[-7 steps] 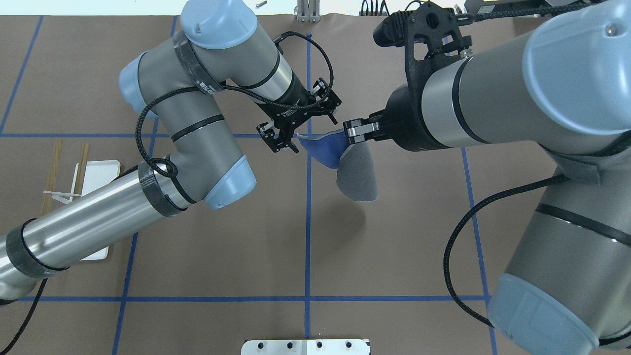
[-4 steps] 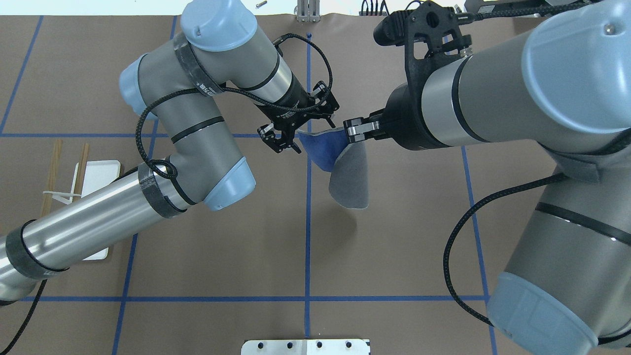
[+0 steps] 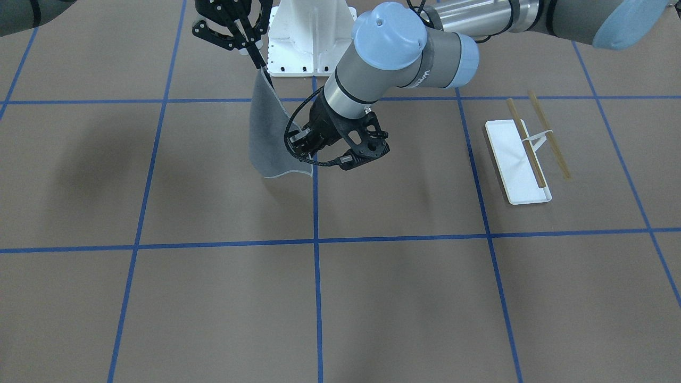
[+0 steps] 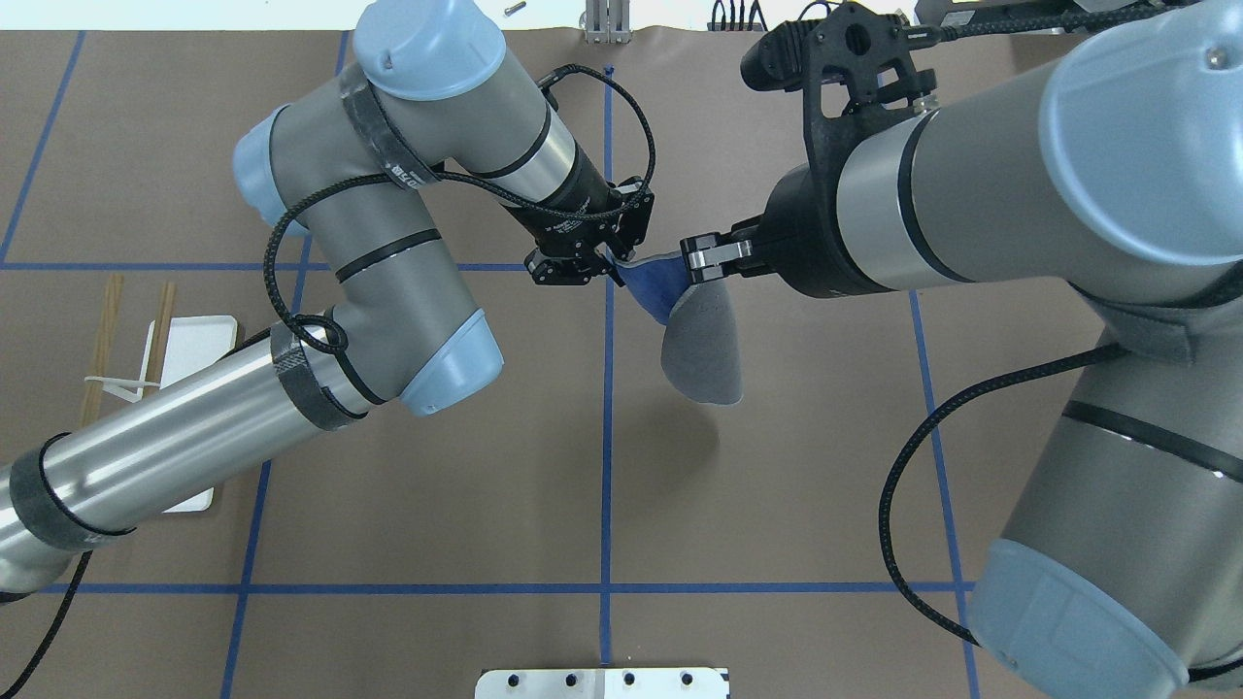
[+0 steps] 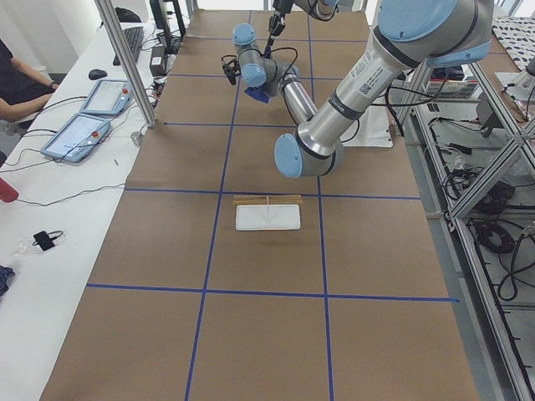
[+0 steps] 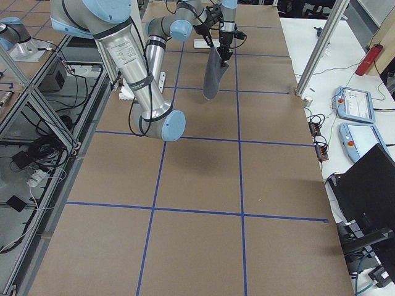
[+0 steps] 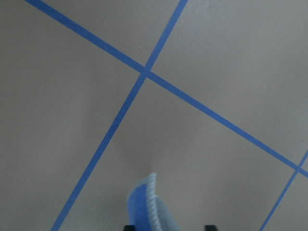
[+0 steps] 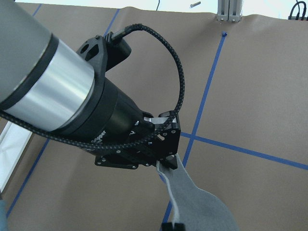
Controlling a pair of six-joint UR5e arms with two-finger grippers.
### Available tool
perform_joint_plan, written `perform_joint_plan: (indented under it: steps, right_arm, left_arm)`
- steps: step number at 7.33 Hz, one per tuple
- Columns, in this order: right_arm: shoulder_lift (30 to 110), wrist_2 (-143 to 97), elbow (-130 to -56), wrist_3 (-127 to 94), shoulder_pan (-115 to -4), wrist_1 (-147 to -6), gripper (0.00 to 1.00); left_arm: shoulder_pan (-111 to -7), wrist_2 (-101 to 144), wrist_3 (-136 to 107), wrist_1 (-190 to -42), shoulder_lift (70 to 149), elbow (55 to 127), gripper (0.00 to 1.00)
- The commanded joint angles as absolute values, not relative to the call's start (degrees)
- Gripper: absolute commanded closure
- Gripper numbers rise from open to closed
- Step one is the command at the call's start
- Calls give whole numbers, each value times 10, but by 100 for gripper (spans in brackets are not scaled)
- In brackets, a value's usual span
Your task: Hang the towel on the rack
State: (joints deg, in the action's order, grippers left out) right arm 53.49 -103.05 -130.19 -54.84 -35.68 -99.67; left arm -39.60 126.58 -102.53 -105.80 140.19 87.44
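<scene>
The towel hangs in the air over the table's middle, grey side out, with its blue side showing near the top. My right gripper is shut on its top edge. My left gripper is closing on the towel's other upper corner, which shows blue in the left wrist view. In the front-facing view the towel hangs as a grey sheet between both grippers. The rack stands apart at the robot's left, with a white tray and two wooden rods.
The white robot pedestal stands behind the towel. My left arm's forearm passes over part of the rack's tray. Blue tape lines cross the brown table cover. Operator tablets lie on a side bench.
My left gripper's fingers, spread wide beside the towel before, are closing on the towel's blue corner. The hanging grey part has swung a little. The right gripper has held still.
</scene>
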Motion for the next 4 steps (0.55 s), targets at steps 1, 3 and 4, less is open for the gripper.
perform_joint_plan:
  steps: [1, 3, 4]
  right_arm:
    - [537, -1032, -1305, -548, -357, -997, 100]
    - [556, -1030, -1317, -554, -351, -992, 1]
    - [576, -1032, -1343, -549, -349, -995, 0]
  left_arm:
    - [-396, 1266, -1026, -1057, 1402, 874, 100]
    - [-405, 1266, -1025, -1057, 1402, 875, 100]
    - [-424, 1272, -1021, -1057, 1402, 875, 100]
